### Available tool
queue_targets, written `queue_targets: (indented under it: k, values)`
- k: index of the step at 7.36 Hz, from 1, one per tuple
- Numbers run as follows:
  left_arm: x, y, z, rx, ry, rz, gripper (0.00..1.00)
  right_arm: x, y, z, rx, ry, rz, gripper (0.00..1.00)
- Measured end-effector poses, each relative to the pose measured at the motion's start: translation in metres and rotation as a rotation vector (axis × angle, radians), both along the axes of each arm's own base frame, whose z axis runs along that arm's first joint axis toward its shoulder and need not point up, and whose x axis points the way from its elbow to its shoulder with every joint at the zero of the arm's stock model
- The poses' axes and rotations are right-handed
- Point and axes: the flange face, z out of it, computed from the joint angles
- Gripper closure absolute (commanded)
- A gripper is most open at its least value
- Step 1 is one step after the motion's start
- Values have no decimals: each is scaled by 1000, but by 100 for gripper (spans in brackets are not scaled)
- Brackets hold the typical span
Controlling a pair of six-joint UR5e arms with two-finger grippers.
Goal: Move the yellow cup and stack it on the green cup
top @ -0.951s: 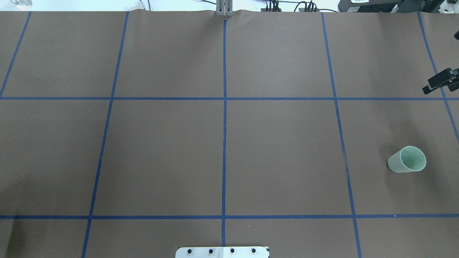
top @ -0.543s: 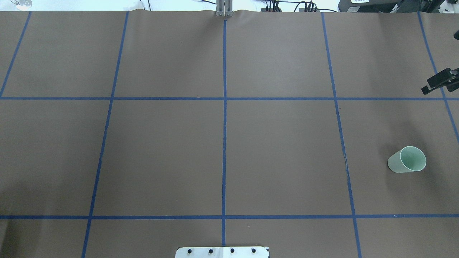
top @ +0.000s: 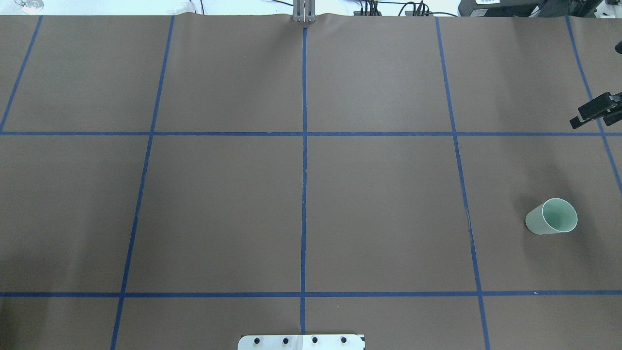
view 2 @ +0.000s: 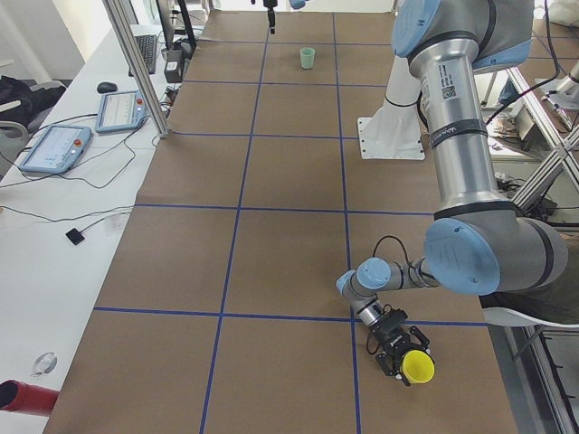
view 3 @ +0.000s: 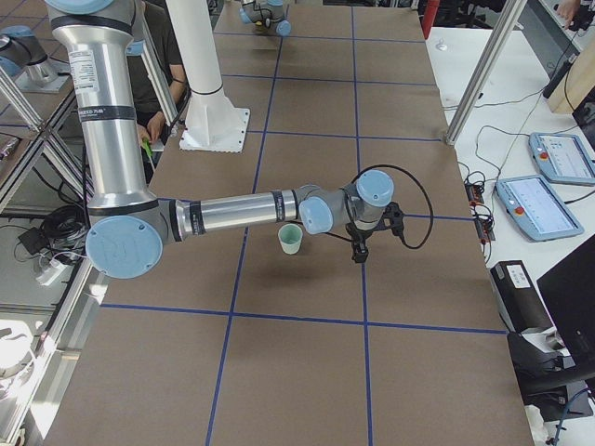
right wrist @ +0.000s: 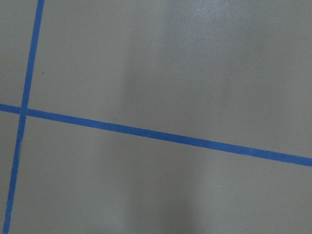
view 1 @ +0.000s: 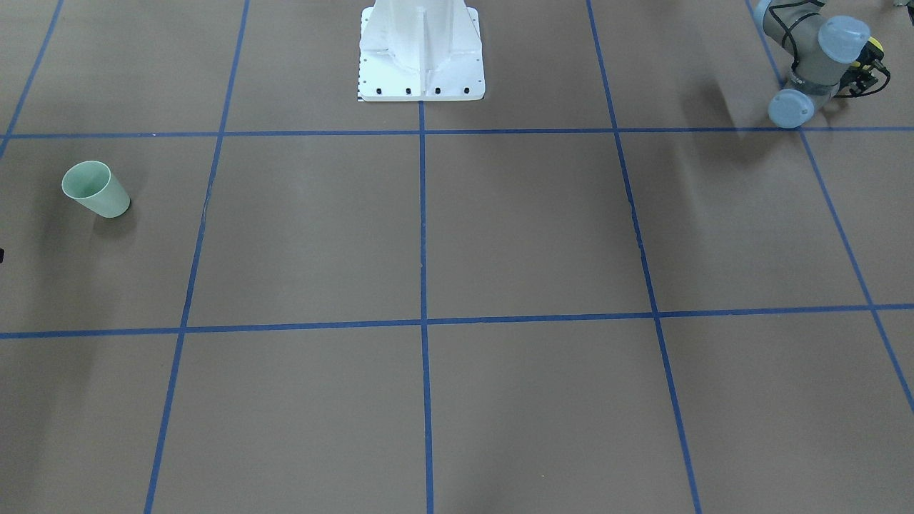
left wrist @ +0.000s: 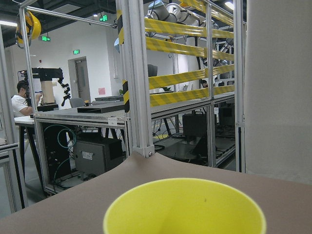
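Note:
The yellow cup (view 2: 419, 366) stands upright in my left gripper (view 2: 404, 358), low over the table's near left end in the exterior left view. Its rim (left wrist: 185, 209) fills the bottom of the left wrist view. The left gripper is out of the overhead view. The green cup (top: 551, 217) stands upright at the table's right end, and also shows in the front-facing view (view 1: 95, 189) and the exterior right view (view 3: 291, 239). My right gripper (top: 578, 117) hangs empty, pointing down, just beyond that cup (view 3: 358, 253). It is open.
The brown table cover carries a blue tape grid. The white robot base (view 1: 421, 57) stands at the middle of the robot's side. An operators' bench with tablets (view 3: 544, 204) and aluminium posts (view 2: 136, 63) runs along the far side. A person (view 3: 153, 84) sits behind the robot.
The dark shadow at the overhead view's lower left is still there. The right gripper has crept slightly left. The green cup has not moved.

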Motion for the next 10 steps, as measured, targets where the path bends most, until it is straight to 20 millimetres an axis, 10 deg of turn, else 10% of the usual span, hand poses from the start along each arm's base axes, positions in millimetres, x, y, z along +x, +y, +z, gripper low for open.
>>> queue_targets:
  k: [3,7,10]
  values:
    - [-19,2,26,41,24,62,54,0,0,-2,1,-3,0,0]
    - [-103,9,62,59,43,320,53,-4,-3,-21,10,-22,9,0]
    - [-122,-21,63,205,-6,539,51,-6,-5,-28,6,-36,11,0]
